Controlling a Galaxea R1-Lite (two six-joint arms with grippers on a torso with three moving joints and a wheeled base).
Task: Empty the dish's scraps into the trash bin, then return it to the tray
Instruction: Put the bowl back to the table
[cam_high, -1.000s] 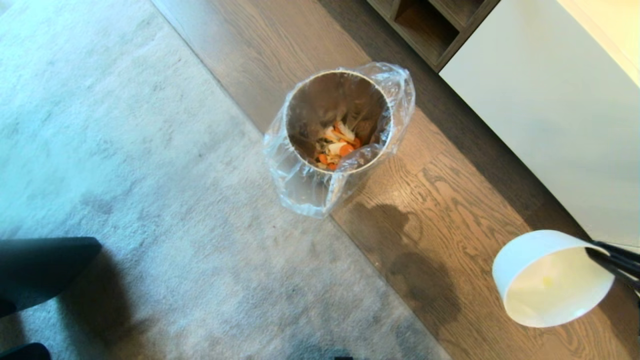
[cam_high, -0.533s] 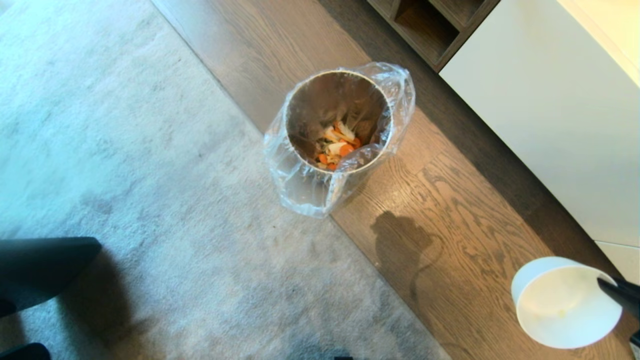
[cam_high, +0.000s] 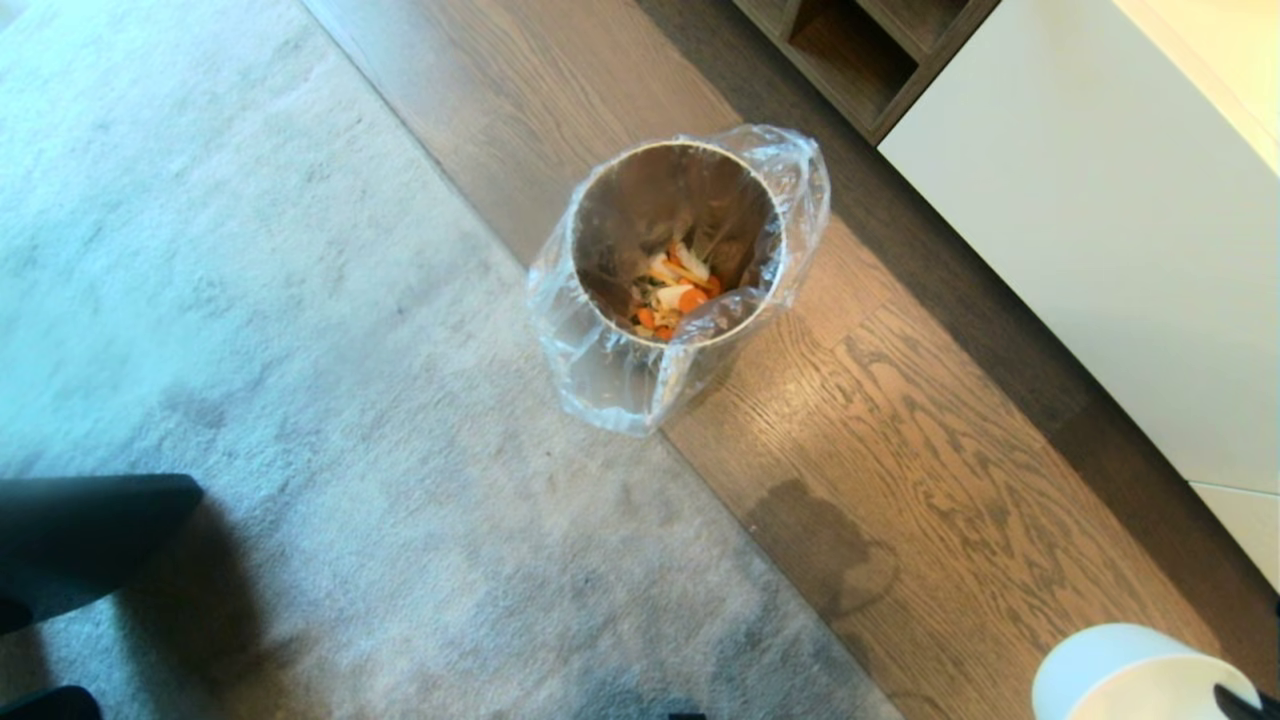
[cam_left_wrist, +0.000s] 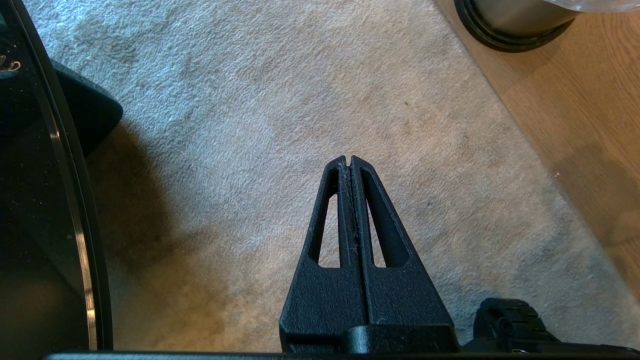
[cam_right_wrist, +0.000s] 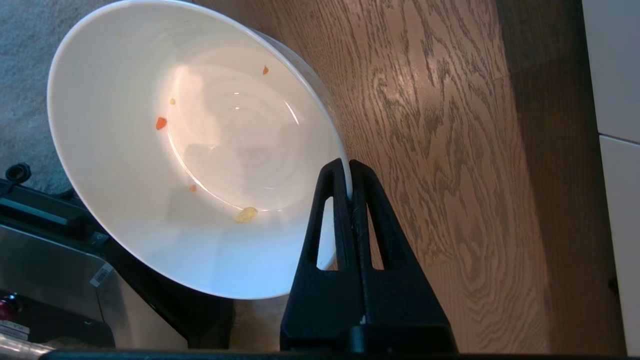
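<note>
While one trash bin (cam_high: 676, 250) stood upright at the border of the grey carpet (cam_high: 250, 350) and the wooden floor (cam_high: 930, 470), one dish (cam_right_wrist: 190, 150) was held in the air near the lower right corner of the head view, well apart from the bin. One clear plastic liner (cam_high: 800, 190) was folded over the bin's rim. The scraps (cam_high: 672, 292) lay as a single small heap at the bottom of the bin, orange slices mixed with pale pieces. Inside the dish only five tiny bits were left: three orange, one small pale speck and one yellowish piece (cam_right_wrist: 246, 214) low on the wall. The tray was not in any view.

The right gripper (cam_right_wrist: 349, 167) was pinched tightly on the dish's rim, with one finger inside the bowl and one outside, and the dish was tilted so that its opening faced the wrist camera. The left gripper (cam_left_wrist: 348, 161) hung over the carpet, pointing nearly level, its two fingers pressed together with nothing between them. Only the lower part of the bin and a bit of its liner showed in the left wrist view.
</note>
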